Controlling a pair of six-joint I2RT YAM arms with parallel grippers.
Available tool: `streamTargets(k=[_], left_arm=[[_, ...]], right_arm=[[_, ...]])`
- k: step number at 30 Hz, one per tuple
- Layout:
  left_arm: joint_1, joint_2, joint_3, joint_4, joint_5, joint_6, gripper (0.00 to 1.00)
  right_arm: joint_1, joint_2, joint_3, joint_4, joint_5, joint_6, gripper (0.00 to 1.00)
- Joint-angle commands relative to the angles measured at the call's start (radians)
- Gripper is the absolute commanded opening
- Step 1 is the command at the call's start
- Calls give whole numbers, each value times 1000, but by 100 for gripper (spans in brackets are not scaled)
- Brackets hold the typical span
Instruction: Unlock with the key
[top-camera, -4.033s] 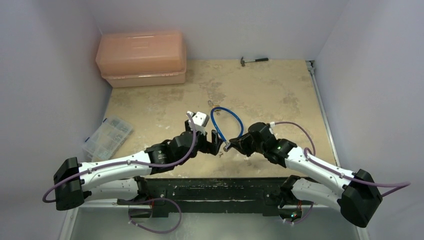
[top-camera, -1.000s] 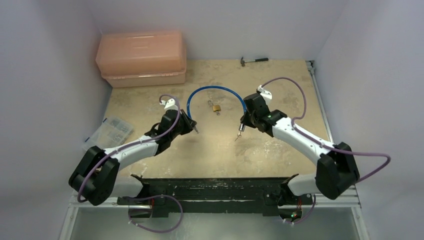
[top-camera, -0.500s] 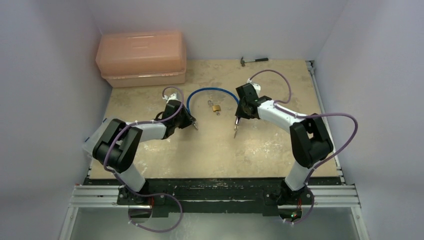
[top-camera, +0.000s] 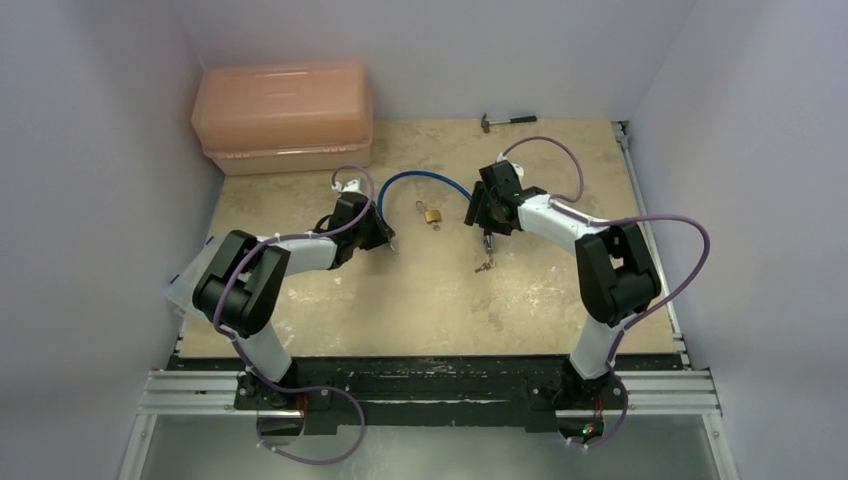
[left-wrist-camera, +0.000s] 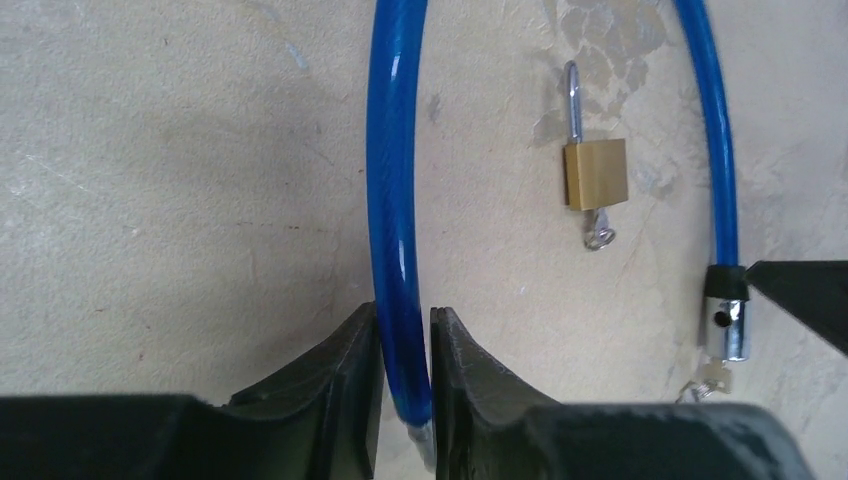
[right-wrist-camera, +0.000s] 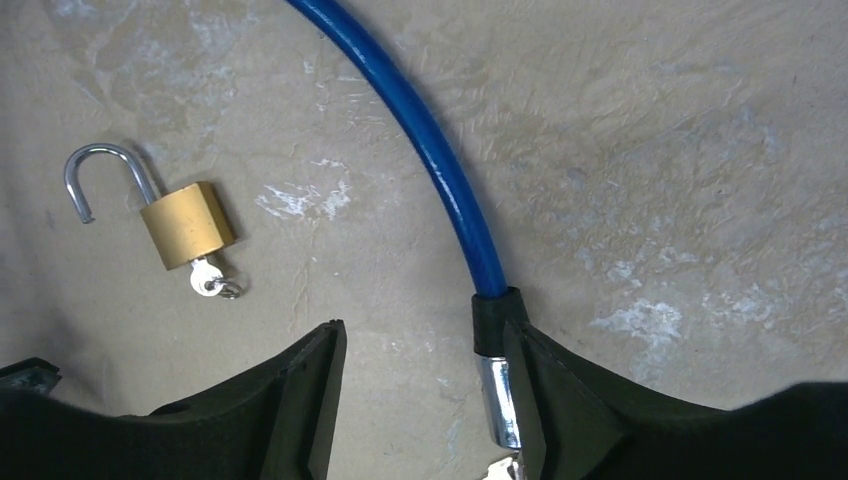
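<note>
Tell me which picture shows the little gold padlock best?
The right wrist view: the small brass padlock lies large there, its silver shackle clearly open. The left wrist view shows it smaller, shackle edge-on. The top view shows only a tiny speck.

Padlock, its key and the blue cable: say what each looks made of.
Padlock: body looks like brass, yellow with a dull brushed face; its open shackle is bright, likely plated steel. Key: silvery metal, shiny, too small to say more. Blue cable: glossy blue plastic sheath with highlights, core hidden; its end is a mirror-bright metal sleeve under a black collar.
</note>
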Motion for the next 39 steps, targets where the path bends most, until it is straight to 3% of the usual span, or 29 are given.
streamTargets(k=[1, 5, 8, 12, 28, 34, 39], left_arm=[[7, -12, 40, -29, -14, 53, 31], [7, -53, 39, -80, -51, 71, 55], [7, -102, 33, -119, -76, 91, 82], [7, -188, 33, -181, -110, 126, 96], [8, -599, 84, -474, -223, 364, 99], [8, -830, -12, -420, -279, 480, 98], [8, -926, -95, -364, -299, 486, 99]], right_arm=[[-3, -44, 21, 48, -28, -33, 72], [-4, -100, 11, 47, -7, -48, 98], [-4, -136, 5, 37, 11, -62, 99], [-4, -198, -15, 39, 23, -72, 99], [-3, -552, -107, 88, 106, -212, 99], [-4, -765, -222, 170, 127, -224, 99], [-3, -906, -323, 180, 147, -202, 99]])
